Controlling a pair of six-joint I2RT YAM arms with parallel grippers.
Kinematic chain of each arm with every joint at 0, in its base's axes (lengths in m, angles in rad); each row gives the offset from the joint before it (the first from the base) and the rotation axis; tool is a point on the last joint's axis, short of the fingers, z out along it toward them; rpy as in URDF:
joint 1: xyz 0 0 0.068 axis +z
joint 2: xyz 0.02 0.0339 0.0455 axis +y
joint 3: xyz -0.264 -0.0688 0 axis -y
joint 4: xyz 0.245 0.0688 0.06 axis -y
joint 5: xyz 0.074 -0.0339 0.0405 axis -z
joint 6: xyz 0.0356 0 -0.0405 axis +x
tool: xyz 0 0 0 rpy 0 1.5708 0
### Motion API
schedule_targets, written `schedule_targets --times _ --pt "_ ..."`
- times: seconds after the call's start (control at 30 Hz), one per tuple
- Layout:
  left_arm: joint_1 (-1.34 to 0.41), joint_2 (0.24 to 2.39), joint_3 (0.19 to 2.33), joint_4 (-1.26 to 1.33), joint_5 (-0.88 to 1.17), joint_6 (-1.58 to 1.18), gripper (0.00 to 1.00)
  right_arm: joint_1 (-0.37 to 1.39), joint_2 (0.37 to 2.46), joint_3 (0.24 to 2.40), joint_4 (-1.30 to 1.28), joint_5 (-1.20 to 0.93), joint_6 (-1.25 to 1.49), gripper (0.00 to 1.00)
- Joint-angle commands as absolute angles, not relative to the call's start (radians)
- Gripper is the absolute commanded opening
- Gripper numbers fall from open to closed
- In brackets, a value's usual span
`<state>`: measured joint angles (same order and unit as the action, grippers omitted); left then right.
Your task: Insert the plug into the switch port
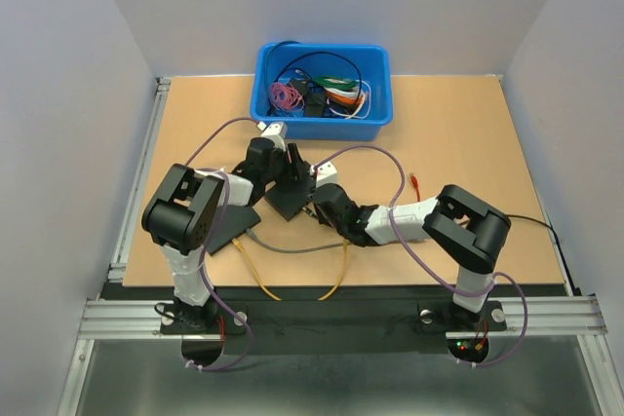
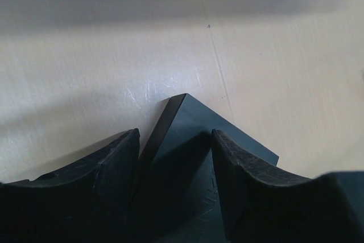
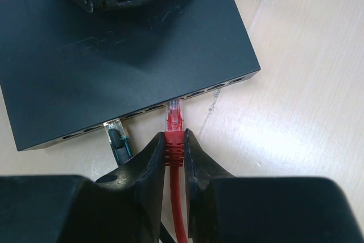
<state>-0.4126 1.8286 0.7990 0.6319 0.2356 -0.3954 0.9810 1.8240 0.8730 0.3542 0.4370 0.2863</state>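
Observation:
The black switch [image 3: 131, 55] lies mid-table, its row of ports facing my right gripper [image 3: 173, 139]. That gripper is shut on the red boot of the plug [image 3: 174, 119]. The plug's clear tip sits at the mouth of a port near the middle of the row, most of it still outside. The red cable runs back between the fingers. My left gripper [image 2: 175, 140] is part open at the switch's far corner [image 2: 187, 129], with the corner between its fingers but not gripped. From above, both grippers [image 1: 291, 168] [image 1: 317, 204] meet at the switch [image 1: 288, 200].
A clear plug with a dark cable [image 3: 115, 133] sits in a port left of the red one. A blue bin [image 1: 263, 85] of cables stands behind. A flat black plate [image 1: 229, 226], a grey cable [image 1: 292, 248] and a yellow cable [image 1: 263, 282] lie near the front.

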Motion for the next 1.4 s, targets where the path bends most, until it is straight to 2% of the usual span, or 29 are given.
schedule_targets --times 0.0,0.8,1.37 --pt "-0.433 1.867 0.798 0.551 0.264 -0.356 0.63 0.976 1.835 0.896 0.489 0.405 0.273 0.0" --pt "-0.511 1.898 0.825 0.518 0.273 -0.291 0.57 0.965 1.753 0.719 0.821 0.384 0.048 0.0" --pt "-0.52 1.888 0.815 0.506 0.261 -0.285 0.54 0.914 1.813 0.773 0.861 0.347 -0.032 0.01"
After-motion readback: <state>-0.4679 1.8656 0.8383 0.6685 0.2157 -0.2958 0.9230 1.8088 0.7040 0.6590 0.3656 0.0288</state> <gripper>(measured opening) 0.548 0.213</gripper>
